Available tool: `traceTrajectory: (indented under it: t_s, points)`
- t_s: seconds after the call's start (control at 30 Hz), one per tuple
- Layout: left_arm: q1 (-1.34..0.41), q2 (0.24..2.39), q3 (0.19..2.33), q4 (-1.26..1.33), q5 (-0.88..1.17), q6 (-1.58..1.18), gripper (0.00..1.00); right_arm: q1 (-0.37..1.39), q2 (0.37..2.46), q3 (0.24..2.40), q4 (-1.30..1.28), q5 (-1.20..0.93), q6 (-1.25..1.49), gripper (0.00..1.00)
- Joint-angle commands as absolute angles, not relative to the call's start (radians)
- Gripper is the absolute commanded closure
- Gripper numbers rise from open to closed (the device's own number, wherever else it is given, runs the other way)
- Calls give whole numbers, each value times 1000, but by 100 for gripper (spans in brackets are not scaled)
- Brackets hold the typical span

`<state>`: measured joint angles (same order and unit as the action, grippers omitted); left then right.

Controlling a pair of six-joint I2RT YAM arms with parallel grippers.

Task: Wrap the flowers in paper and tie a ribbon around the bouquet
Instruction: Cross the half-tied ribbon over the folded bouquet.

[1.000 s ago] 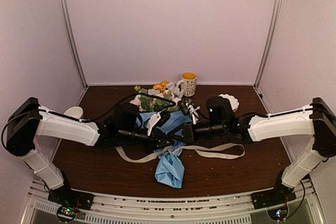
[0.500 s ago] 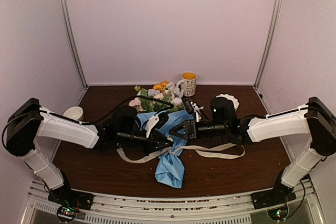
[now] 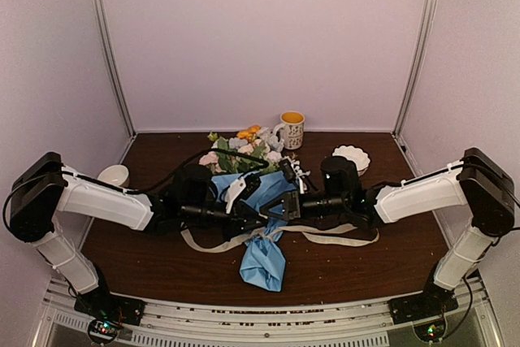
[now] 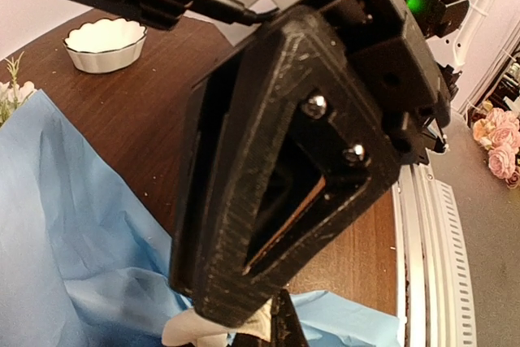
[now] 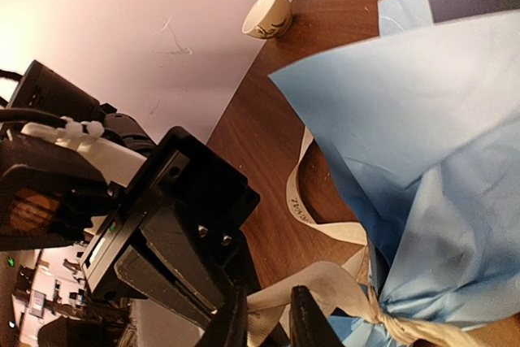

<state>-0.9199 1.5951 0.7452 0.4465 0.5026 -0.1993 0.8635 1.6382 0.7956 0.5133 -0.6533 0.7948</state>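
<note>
Bouquet-tying, knot stage. Nearest the arm bases, the pinched tail of the large thin light-blue paper sheet (image 3: 264, 264) lies on the dark brown wooden table (image 3: 162, 270). The sheet is rolled into a cone, so the wrapping step reads as done.

Just beyond, the long narrow cream fabric ribbon with small dark lettering (image 5: 296, 205) is wound around the cone's neck, and its loose tails trail left and right across the table.

Above the neck the two arms meet. The left gripper (image 3: 250, 220) is closed, with a fold of ribbon at its tips, apparently pinched. The right gripper (image 5: 268, 323) has its fingers narrowly parted, with ribbon running across the gap; a firm hold is not evident.

Farther back, the bunch of white, pink, blue and orange flowers with green leaves (image 3: 240, 145) spills from the cone's wide mouth. Behind it stands a white patterned mug with a yellow inside (image 3: 292, 128), with a scalloped white dish (image 3: 352, 157) off to the right and a small white bowl (image 3: 114, 174) off to the left.

The step in hand is judged to be tying. The next move calls for the right fingers to close on a free tail and for both arms to draw apart evenly, cinching without dragging the bouquet (image 3: 262, 251).
</note>
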Motion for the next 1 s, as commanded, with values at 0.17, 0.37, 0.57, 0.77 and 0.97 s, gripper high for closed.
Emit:
traceTrajectory:
  t_s: [0.17, 0.37, 0.57, 0.77, 0.97]
  points:
    - [-918, 1585, 750, 464, 468, -174, 100, 867, 1644, 752, 643, -749, 845, 100]
    - [-917, 1565, 773, 350, 430, -133, 75, 866, 1607, 745, 597, -698, 811, 100]
    - [-915, 1522, 755, 256, 385, -97, 65, 864, 1589, 760, 537, -675, 777, 100]
    - [-913, 1503, 743, 242, 394, -79, 100, 865, 1589, 778, 503, -675, 755, 100]
    - [-898, 1450, 752, 341, 446, -132, 100, 894, 1499, 770, 372, -586, 609, 92]
